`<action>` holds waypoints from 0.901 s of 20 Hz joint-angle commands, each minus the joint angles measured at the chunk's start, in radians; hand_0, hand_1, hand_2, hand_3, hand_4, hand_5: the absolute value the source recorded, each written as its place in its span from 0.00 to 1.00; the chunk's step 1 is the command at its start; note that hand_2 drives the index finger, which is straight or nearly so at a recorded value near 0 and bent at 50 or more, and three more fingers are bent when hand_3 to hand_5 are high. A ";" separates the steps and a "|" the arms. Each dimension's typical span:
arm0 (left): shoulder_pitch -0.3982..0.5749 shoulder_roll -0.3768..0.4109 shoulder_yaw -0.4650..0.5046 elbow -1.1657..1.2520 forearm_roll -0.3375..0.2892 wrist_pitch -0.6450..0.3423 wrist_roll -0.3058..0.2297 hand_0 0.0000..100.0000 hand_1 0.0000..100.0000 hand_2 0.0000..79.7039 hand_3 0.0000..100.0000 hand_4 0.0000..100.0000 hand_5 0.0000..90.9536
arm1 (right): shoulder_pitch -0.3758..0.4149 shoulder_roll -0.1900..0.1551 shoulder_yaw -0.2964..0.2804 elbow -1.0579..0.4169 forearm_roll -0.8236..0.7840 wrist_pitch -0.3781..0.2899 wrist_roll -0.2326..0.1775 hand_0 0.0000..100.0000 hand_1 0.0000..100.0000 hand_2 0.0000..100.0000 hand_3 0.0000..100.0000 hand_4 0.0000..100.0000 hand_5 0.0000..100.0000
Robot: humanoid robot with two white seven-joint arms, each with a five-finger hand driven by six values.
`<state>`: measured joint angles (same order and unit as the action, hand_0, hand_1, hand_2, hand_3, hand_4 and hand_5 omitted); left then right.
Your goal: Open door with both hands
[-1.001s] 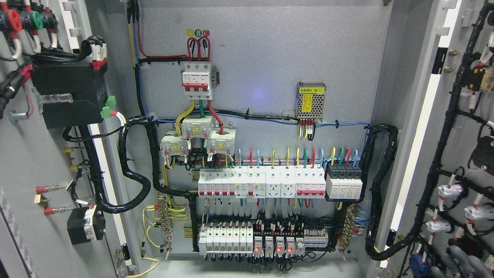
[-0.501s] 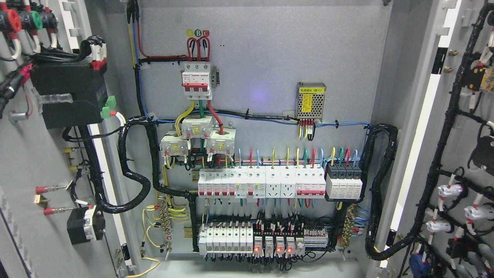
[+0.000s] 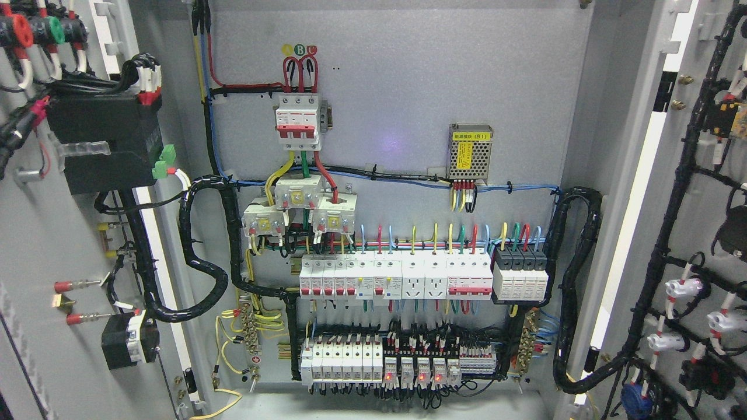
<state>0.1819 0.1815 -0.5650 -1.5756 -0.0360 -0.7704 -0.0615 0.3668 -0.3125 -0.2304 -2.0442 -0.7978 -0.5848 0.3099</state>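
Grey cabinet backplate (image 3: pixel 408 87) shows between left door (image 3: pixel 52 245) and right door (image 3: pixel 694 233), swung open.

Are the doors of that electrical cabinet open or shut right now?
Open. The left door and right door both swing outward, showing their wired inner faces, and the breakers inside are in full view.

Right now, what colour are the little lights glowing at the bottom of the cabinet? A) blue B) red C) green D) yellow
B: the small lights in the bottom row of modules glow red.
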 commanded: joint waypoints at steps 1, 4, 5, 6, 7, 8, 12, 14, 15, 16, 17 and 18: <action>-0.024 -0.056 0.106 -0.170 -0.019 -0.507 0.000 0.00 0.00 0.00 0.00 0.00 0.00 | 0.027 0.010 -0.063 0.004 -0.005 -0.001 0.000 0.00 0.00 0.00 0.00 0.00 0.00; -0.051 -0.083 0.186 -0.199 -0.018 -0.559 -0.001 0.00 0.00 0.00 0.00 0.00 0.00 | 0.043 0.010 -0.078 0.003 -0.006 -0.001 0.000 0.00 0.00 0.00 0.00 0.00 0.00; -0.056 -0.108 0.215 -0.202 -0.018 -0.579 -0.001 0.00 0.00 0.00 0.00 0.00 0.00 | 0.049 0.010 -0.084 0.003 -0.006 -0.003 0.000 0.00 0.00 0.00 0.00 0.00 0.00; -0.059 -0.132 0.243 -0.204 -0.018 -0.604 -0.001 0.00 0.00 0.00 0.00 0.00 0.00 | 0.053 0.010 -0.090 0.003 -0.006 -0.003 0.000 0.00 0.00 0.00 0.00 0.00 0.00; -0.064 -0.148 0.260 -0.204 -0.018 -0.627 -0.003 0.00 0.00 0.00 0.00 0.00 0.00 | 0.060 0.010 -0.096 0.003 -0.008 -0.003 0.000 0.00 0.00 0.00 0.00 0.00 0.00; -0.068 -0.161 0.280 -0.204 -0.018 -0.660 -0.001 0.00 0.00 0.00 0.00 0.00 0.00 | 0.066 0.010 -0.104 0.004 -0.008 -0.003 0.000 0.00 0.00 0.00 0.00 0.00 0.00; -0.085 -0.195 0.355 -0.204 -0.016 -0.699 -0.001 0.00 0.00 0.00 0.00 0.00 0.00 | 0.076 0.010 -0.113 0.003 -0.060 -0.003 0.000 0.00 0.00 0.00 0.00 0.00 0.00; -0.085 -0.226 0.401 -0.204 -0.015 -0.742 -0.003 0.00 0.00 0.00 0.00 0.00 0.00 | 0.086 0.010 -0.119 0.003 -0.081 -0.003 0.000 0.00 0.00 0.00 0.00 0.00 0.00; -0.085 -0.229 0.422 -0.204 -0.015 -0.762 -0.003 0.00 0.00 0.00 0.00 0.00 0.00 | 0.090 0.010 -0.119 0.003 -0.083 -0.003 0.000 0.00 0.00 0.00 0.00 0.00 0.00; -0.085 -0.229 0.441 -0.204 -0.013 -0.774 -0.003 0.00 0.00 0.00 0.00 0.00 0.00 | 0.096 0.010 -0.121 0.003 -0.084 -0.003 0.000 0.00 0.00 0.00 0.00 0.00 0.00; -0.085 -0.229 0.456 -0.202 -0.013 -0.776 -0.003 0.00 0.00 0.00 0.00 0.00 0.00 | 0.101 0.009 -0.121 0.004 -0.084 -0.003 0.000 0.00 0.00 0.00 0.00 0.00 0.00; -0.085 -0.228 0.471 -0.204 -0.010 -0.776 -0.001 0.00 0.00 0.00 0.00 0.00 0.00 | 0.104 0.010 -0.121 0.004 -0.084 -0.003 0.000 0.00 0.00 0.00 0.00 0.00 0.00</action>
<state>0.1057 0.0347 -0.2895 -1.7374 -0.0504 -0.7717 -0.0631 0.4468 -0.3044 -0.3167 -2.0419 -0.8578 -0.5882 0.3095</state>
